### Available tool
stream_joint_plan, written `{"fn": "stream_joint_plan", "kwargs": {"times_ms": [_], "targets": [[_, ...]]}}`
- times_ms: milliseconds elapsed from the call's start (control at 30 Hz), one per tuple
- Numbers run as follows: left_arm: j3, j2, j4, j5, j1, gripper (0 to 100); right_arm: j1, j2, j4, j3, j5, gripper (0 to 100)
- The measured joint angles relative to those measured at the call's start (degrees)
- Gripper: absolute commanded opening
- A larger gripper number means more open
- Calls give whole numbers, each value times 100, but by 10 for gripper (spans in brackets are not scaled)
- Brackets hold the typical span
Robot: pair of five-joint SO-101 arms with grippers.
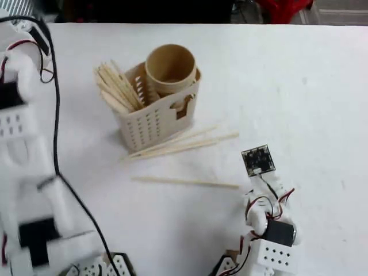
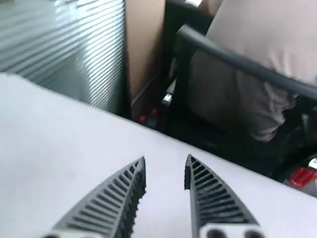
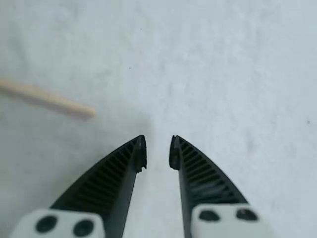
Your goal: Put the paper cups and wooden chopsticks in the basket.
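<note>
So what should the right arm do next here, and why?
Probably shift the right end effector over the lone chopstick and lower to pinch it: its jaws stand apart and empty just off that stick's end, while more chopsticks lie outside the basket.

White arms — red-black wires, black ribbed end effectors.

**Right wrist view:** the loose chopstick beside the right pincer is blurred and runs off the picture's edge, so its far end is unseen.

**High view:** beyond that pincer, the basket wall hides the lower parts of the paper cup and the chopstick bundle. The left arm is blurred and cut by the edge.

**Left wrist view:** the base of the left pincer is cut off.
</note>
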Motion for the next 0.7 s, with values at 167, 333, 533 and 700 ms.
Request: {"fn": "stream_joint_plan", "kwargs": {"times_ms": [167, 333, 533, 700], "targets": [[-18, 2163, -123, 615, -9, 146, 0, 0, 0, -9, 79, 127], [-659, 4026, -149, 1081, -9, 143, -290, 0, 167, -536, 229, 127], [-1556, 4809, 316, 1134, -9, 143, -1020, 448, 870, -2127, 246, 130], [-1723, 4923, 510, 1134, 0, 143, -2004, 2163, 1319, -3604, 246, 131]]}}
